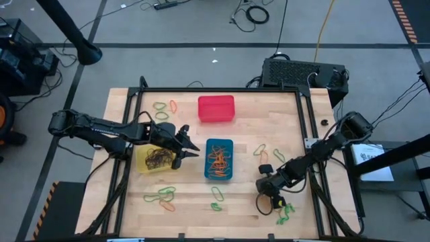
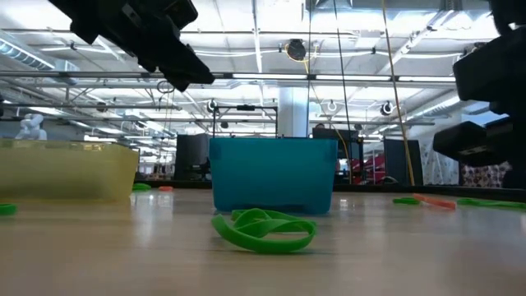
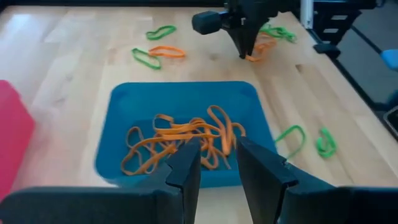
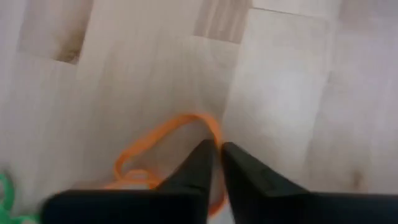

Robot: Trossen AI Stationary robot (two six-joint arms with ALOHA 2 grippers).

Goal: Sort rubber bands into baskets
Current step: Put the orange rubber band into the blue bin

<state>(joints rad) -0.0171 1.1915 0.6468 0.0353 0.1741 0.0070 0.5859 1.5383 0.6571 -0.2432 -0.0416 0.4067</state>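
A: Which step is in hand?

B: A pick. The right gripper [image 4: 216, 149] is down at the table [image 1: 255, 202], off the blue basket's [image 1: 219, 144] right near corner, its fingers nearly together around the strand of an orange rubber band [image 4: 163, 134]. I'd judge they are pinching it, though the band lies flat on the wood and is not yet lifted.

A: And the other arm?

B: The left gripper [image 3: 217, 158] hangs between the yellow basket [image 1: 144, 163] and the blue basket, fingers parted with nothing between them. It looks to be waiting.

A: Where does this band belong?

B: The blue basket holds a tangle of orange bands [image 3: 180, 140], and the yellow one a dark clump [image 1: 158, 157], so blue seems right. The red basket [image 1: 216, 109], beyond the blue one, looks bare.

A: So the next move?

B: Lift straight up, check the loop comes free of the green bands [image 1: 286, 212] beside it, carry it across to the blue basket and let go above it.
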